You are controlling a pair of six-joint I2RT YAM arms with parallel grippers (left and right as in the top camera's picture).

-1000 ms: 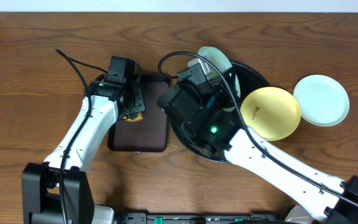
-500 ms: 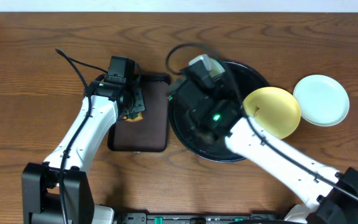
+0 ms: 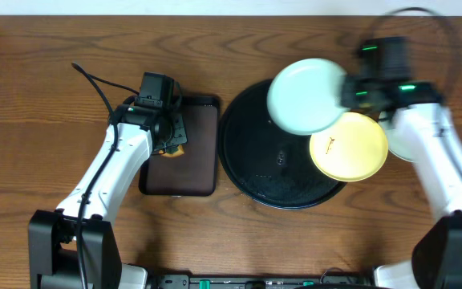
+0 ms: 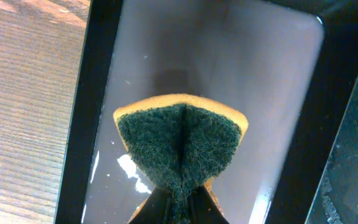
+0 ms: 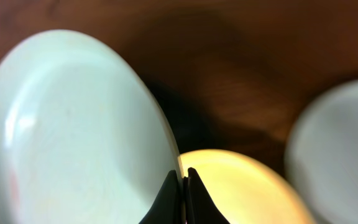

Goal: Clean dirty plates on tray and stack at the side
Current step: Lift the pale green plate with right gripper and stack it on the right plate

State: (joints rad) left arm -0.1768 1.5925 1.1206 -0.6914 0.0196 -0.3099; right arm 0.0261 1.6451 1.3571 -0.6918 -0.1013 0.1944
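Brown wooden worktop (image 3: 38, 64). The right claw (image 5: 183, 183), clamped on the rim of a pale mint round plate (image 3: 303, 96), had swung it from over the middle of the glossy black round tray (image 3: 247, 160) to its upper right edge, probably for stacking. The left claw (image 4: 179, 198) pinched a green-and-yellow sponge (image 4: 179, 146) left of the tray.

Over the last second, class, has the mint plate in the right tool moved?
Yes. The mint plate, pinched by the right tool, swung right from the top of the black tray to overhang its upper-right rim and the yellow plate.
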